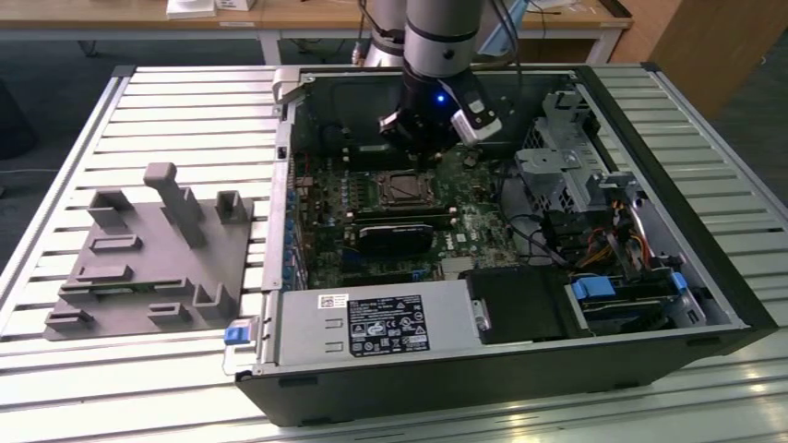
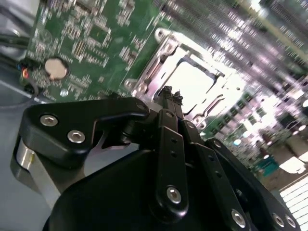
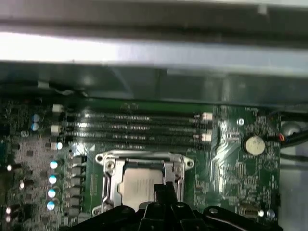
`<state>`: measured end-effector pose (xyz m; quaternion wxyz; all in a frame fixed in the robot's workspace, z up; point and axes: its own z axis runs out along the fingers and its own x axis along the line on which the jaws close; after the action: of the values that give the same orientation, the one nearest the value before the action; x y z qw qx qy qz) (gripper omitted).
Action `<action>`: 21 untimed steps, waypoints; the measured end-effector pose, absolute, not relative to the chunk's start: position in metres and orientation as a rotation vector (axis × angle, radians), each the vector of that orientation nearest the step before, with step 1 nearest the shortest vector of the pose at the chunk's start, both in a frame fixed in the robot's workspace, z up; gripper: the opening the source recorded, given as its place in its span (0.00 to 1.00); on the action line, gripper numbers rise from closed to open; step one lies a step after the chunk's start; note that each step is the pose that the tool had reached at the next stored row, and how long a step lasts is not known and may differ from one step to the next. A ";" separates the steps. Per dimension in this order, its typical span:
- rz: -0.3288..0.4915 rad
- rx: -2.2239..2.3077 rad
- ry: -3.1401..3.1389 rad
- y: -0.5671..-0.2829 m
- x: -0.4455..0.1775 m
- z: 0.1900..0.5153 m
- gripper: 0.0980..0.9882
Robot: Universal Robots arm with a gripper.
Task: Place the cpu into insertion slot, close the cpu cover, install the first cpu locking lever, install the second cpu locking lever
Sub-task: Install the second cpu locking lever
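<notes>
**CPU seated in slot, cover down, gripper at socket edge**

The cpu [image 3: 139, 185] sits in the insertion slot [image 1: 403, 188], pale metal face up, approx. centre-bottom of the first wrist view. In the second wrist view it shows as a bright, washed-out square [image 2: 192, 84] right of centre, upper half. The cpu cover [image 3: 109, 180] lies flat round the chip: silvery frame, chip showing through the window; same frame in the second wrist view [image 2: 159, 62].

The gripper [image 2: 169, 96] comes up from the bottom of the second wrist view, black fingers drawn together to a narrow tip w/ nothing seen between them. The tip is at the near edge of the cover frame; whether it touches the metal I can't tell. In the first wrist view the fingertips [image 3: 163, 190] overlap the lower right part of the chip and cover. In the exterior view the gripper [image 1: 427, 159] hangs just above the slot, upper centre of frame, inside the open pc case [image 1: 689, 268].

Around the socket: green motherboard [image 3: 231, 163]; long black memory slots [image 3: 139, 127] run across the middle of the first wrist view, just above the cover. A round coin battery [image 3: 253, 143] sits at mid-right of that view, and at upper left in the second wrist view [image 2: 56, 69].

Exterior view, further out: black heatsink block [image 1: 397, 238] below the slot, power supply w/ label [image 1: 376, 325] at bottom centre, drive cage [image 1: 560, 171] to the right. A grey fixture block [image 1: 148, 254] stands at frame left on the slatted table [image 1: 185, 101], close beside the case.
</notes>
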<state>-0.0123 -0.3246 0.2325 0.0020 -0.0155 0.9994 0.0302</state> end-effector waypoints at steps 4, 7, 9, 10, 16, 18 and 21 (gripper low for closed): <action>0.095 -0.048 3.141 -0.335 -0.012 0.232 0.02; 0.095 -0.048 3.144 -0.337 -0.012 0.232 0.02; 0.096 -0.048 3.144 -0.338 -0.012 0.232 0.02; 0.096 -0.048 3.144 -0.338 -0.012 0.232 0.02; 0.096 -0.048 3.144 -0.340 -0.012 0.232 0.02; 0.096 -0.048 3.144 -0.341 -0.012 0.232 0.02; 0.097 -0.048 3.144 -0.344 -0.012 0.232 0.02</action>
<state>-0.0120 -0.3438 0.2324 -0.0021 -0.0154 0.9994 0.0309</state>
